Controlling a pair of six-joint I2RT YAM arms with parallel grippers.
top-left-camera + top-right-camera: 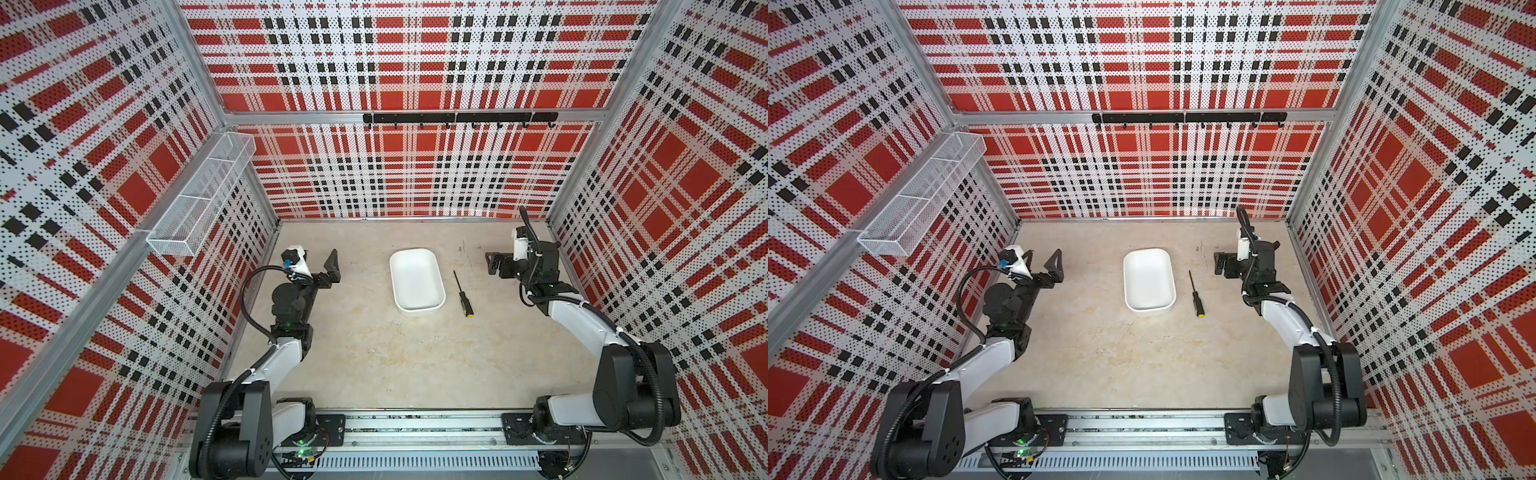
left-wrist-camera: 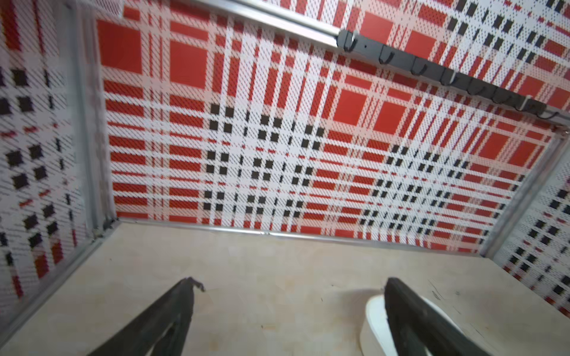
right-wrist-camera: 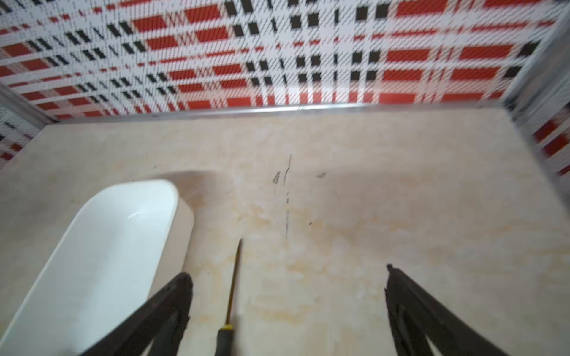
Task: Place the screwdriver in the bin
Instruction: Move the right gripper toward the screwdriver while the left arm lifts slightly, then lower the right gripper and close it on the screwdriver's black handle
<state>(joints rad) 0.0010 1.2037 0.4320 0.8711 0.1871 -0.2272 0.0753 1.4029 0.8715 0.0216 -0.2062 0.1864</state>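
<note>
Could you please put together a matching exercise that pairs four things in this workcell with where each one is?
Things:
1. screwdriver
2. bin
3. wire basket
4. hook rail

Places:
A. mounted on the side wall, at the left in both top views
B. lying flat on the table, just right of the bin in both top views
C. fixed across the back wall
D. standing empty near the table's middle

Pairs: 1-B, 2-D, 3-A, 4-C.
</note>
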